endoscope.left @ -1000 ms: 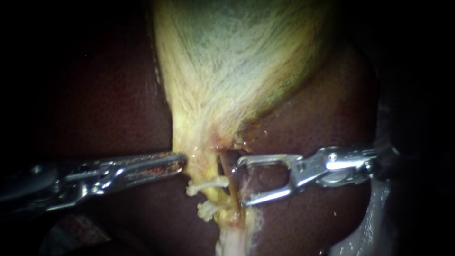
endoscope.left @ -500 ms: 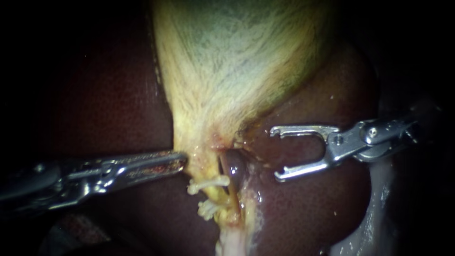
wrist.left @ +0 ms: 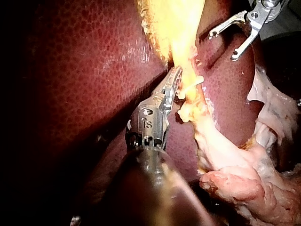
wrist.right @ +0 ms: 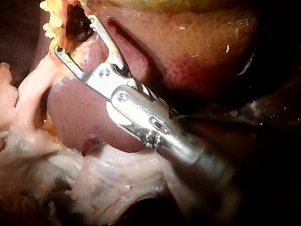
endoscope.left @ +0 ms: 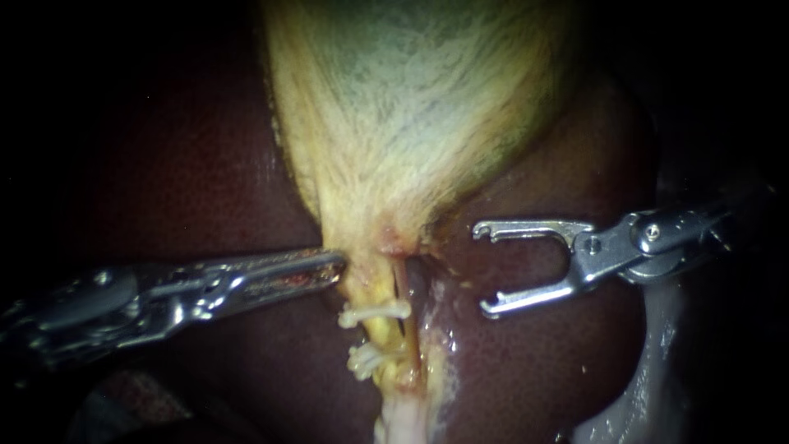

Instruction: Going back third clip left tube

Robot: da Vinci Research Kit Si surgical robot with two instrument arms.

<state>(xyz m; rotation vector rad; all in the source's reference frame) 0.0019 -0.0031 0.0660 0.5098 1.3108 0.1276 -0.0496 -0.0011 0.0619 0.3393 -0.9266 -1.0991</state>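
The left tube (endoscope.left: 380,335), a yellow stalk, hangs from the neck of the gallbladder (endoscope.left: 394,123) and runs toward 6 o'clock just below the centre of the endoscope view. It carries two white clips, the upper clip (endoscope.left: 374,312) and, close beneath it, the lower clip (endoscope.left: 363,360), both jutting out toward 9 o'clock. A thin reddish strand (endoscope.left: 404,304) lies just beside the tube at its 3 o'clock. The left instrument (endoscope.left: 333,267) reaches in from 9 o'clock, and its jaws lie nearly together, pinched on the edge of the gallbladder's neck just above the upper clip. The right instrument (endoscope.left: 482,271) sits at the tube's 3 o'clock, clear of it. Its jaws are spread wide with hooked tips pointing toward 9 o'clock, and they grip nothing. The dark red liver (endoscope.left: 542,353) lies beneath both instruments, and the pale gallbladder widens toward 12 o'clock.
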